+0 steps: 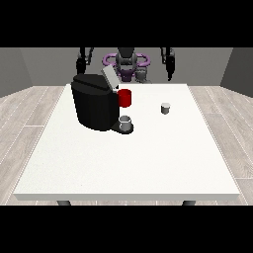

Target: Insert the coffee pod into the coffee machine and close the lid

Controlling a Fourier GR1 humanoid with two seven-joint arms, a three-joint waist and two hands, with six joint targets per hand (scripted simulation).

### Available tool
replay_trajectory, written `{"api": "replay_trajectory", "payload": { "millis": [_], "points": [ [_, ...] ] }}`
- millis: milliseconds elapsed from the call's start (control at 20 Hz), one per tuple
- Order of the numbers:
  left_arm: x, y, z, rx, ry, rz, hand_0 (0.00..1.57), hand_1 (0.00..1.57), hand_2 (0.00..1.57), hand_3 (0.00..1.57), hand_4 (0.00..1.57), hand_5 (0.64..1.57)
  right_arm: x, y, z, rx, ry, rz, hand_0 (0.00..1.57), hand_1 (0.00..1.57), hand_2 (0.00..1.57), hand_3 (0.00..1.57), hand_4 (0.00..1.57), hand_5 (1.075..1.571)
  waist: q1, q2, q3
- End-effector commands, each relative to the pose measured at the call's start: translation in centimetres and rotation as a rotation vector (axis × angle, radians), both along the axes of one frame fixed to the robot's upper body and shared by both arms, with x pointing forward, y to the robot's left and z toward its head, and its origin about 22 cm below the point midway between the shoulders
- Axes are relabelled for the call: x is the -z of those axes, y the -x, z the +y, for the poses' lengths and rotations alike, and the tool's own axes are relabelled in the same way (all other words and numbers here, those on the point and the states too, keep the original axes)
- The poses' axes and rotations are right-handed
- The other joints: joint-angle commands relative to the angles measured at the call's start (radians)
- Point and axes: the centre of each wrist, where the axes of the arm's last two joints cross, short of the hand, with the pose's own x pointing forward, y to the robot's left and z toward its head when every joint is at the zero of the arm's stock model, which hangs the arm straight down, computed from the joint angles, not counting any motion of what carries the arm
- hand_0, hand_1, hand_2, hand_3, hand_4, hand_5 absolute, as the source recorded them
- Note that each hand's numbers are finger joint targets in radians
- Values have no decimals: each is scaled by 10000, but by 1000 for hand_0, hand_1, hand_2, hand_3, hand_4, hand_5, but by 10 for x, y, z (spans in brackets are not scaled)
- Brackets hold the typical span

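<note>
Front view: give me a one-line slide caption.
Coffee machine with lid raised, coffee pod on the white table, both hands near the robot.

Even, flat, fairly bright light, no clear source. White table (148, 163) evenly lit, no glare. Faint soft shadow under black coffee machine (94, 106), its front dark and detail lost. Far walls dimmer grey. No edge distortion.

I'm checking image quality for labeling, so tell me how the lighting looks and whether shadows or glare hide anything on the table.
Front view: even, soft lighting; no glare on the white table; the black coffee machine loses surface detail in its own darkness; only a faint shadow by the small coffee pod; nothing on the table is hidden.
</note>
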Motion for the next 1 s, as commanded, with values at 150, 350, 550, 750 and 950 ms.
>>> {"api": "replay_trajectory", "payload": {
  "millis": [150, 350, 550, 750, 950],
  "points": [
    [-14, -12, 7, 1307, 29, -135, 0, 0, 0, 0, 587, 1571, 17, 5, -6, 33, -428, -112, 0, 0, 0, 0, 328, 1571, -30, -404, -231],
    [-10, -19, 47, 1416, -1203, -209, 0, 0, 0, 0, 547, 1571, -6, -5, -3, 282, -1391, -1637, 0, 0, 0, 0, 330, 1571, -618, -100, -233],
    [-22, -26, 79, 1258, -3477, 218, 0, 0, 0, 0, 0, 1571, 3, -7, 10, -146, -1326, -1899, 0, 0, 0, 0, 346, 1571, -535, 517, -230],
    [-30, -49, 88, 1037, -4579, 391, 0, 0, 0, 0, 0, 1571, -19, -24, 23, -391, -796, -2485, 0, 0, 0, 0, 367, 1571, -949, 1116, -235],
    [-21, -56, 86, 873, -5695, 704, 0, 0, 0, 0, 0, 1571, -17, -27, 23, -505, -1241, -2858, 0, 0, 0, 0, 232, 1571, -1227, 1429, -231]
  ]
}}
